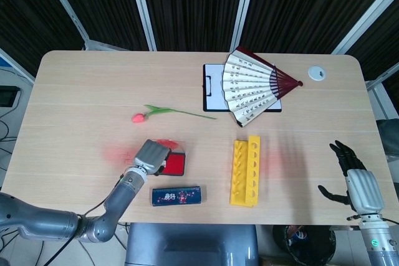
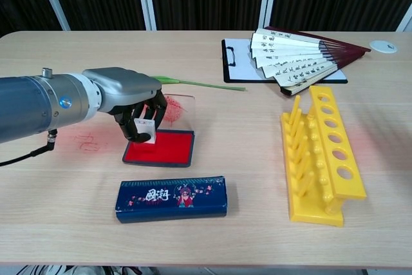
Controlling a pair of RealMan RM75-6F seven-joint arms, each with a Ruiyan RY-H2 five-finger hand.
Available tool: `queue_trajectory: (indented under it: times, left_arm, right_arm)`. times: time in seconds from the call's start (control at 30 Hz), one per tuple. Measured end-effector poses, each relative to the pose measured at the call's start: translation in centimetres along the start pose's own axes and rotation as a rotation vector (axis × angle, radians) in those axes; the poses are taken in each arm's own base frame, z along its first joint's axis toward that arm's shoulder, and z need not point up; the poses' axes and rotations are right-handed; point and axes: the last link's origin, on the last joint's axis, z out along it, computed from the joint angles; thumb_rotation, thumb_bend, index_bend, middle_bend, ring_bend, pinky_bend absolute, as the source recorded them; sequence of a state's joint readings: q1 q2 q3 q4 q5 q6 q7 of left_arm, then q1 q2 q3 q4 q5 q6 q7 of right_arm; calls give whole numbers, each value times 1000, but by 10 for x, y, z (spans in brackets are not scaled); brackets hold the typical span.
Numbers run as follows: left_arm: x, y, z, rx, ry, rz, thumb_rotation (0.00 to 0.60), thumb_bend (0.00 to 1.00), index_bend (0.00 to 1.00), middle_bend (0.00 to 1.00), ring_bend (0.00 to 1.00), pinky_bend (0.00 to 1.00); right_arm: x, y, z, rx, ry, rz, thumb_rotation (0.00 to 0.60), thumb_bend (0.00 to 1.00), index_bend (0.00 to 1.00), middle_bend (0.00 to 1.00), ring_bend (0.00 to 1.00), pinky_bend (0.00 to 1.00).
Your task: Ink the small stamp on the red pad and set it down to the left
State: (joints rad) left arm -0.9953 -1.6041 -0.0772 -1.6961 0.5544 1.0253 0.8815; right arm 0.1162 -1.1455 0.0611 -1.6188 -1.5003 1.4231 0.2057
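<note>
Toward the front left of the pale wooden table point(image 2: 58, 223), the small white block stamp point(image 2: 146, 129) is pinched in the curled dark fingers of the grey left hand point(image 2: 132, 104) and held low over the left end of the red ink pad in its black tray point(image 2: 164, 148); whether its face touches the ink cannot be told.

Risks, as judged:
- Smearing: an inked face dragged across the tray rim or the wood would mark the surface, where faint red smudges point(image 2: 85, 141) are already noted to the left.
- Slipping: the stamp is small and its hold looks shallow, so tilting on the lift could drop it face down.
- Shifting: the pad's clear lid point(image 2: 180, 107) stands raised behind the fingers and could be knocked by them.

Surroundings:
- Dark blue printed rectangular box point(image 2: 172, 198), just in front of the pad; not in the leftward path.
- Artificial tulip with a green stem point(image 1: 163, 113), behind the pad.
- Yellow plastic test-tube rack point(image 2: 322, 156), front right, well apart.
- Folding paper fan point(image 1: 252, 85) lying on a black clipboard point(image 1: 213, 85), toward the back edge.
- Right hand point(image 1: 356, 182), idle off the front right corner, fingers apart and holding nothing.

Nothing is seen obstructing the set-down area to the left.
</note>
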Motion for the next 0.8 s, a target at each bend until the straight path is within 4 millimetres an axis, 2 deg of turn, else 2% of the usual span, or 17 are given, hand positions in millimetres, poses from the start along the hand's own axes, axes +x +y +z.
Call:
queue_trajectory:
  times: [0.5, 0.8]
  left_arm:
    - [-20, -5, 4, 11, -34, 52, 600, 451, 622, 601, 449, 551]
    - [-17, -5, 3, 10, -23, 43, 600, 450, 622, 600, 449, 552]
  right_arm:
    - [0, 0, 0, -4, -3, 6, 600, 258, 9, 0, 0, 193]
    - [0, 0, 0, -2, -2, 5, 600, 258, 9, 0, 0, 193]
